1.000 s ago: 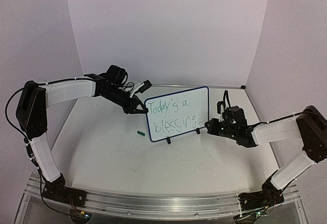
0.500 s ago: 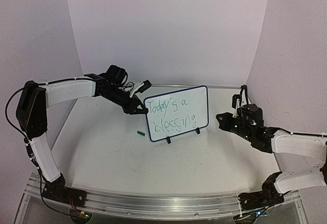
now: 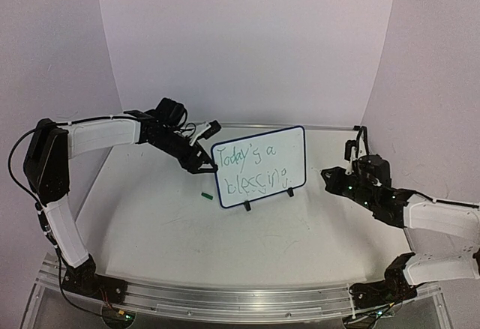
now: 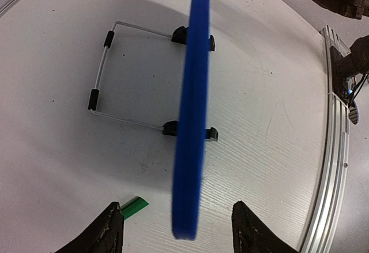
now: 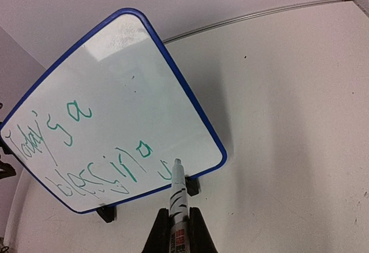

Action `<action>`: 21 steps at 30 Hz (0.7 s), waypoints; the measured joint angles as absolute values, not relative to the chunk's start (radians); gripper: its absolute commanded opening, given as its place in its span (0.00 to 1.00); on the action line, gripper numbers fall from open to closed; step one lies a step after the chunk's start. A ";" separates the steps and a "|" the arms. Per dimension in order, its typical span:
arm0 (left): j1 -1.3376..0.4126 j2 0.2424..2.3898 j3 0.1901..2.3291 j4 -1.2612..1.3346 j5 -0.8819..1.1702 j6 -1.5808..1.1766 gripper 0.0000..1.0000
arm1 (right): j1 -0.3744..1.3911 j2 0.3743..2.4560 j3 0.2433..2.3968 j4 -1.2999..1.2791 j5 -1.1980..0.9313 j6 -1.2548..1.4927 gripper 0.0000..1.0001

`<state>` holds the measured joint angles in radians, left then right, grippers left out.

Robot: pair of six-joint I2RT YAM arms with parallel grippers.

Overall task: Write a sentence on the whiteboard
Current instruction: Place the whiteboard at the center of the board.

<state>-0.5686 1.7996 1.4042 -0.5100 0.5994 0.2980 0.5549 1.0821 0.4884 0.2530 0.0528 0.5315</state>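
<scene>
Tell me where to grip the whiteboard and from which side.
Probably its thin blue left edge, coming from the left with the left gripper, one finger in front, one behind. The whiteboard stands upright on a wire stand, so that edge is free.

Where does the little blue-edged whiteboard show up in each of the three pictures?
Top external: small blue-bordered white whiteboard at centre, facing the camera.
Left wrist: edge-on, a vertical blue strip mid-frame.
Right wrist: left half, tilted.
Shared landmark: its black wire stand feet.
</scene>
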 measured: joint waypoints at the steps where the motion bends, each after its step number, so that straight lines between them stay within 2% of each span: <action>1: -0.568 1.799 1.400 -0.506 0.597 0.297 0.67 | 0.555 1.075 0.488 0.252 0.053 0.529 0.00; 7: -0.551 1.759 1.355 -0.469 0.579 0.288 0.72 | 0.555 1.051 0.488 0.243 0.040 0.521 0.00; 21: -0.479 1.508 1.320 -0.385 0.495 0.208 0.75 | 0.555 0.988 0.492 0.167 0.001 0.479 0.00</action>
<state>-0.4795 1.5077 1.3205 -0.3846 0.4946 0.2078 0.5549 0.9882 0.4917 0.1672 0.0013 0.4787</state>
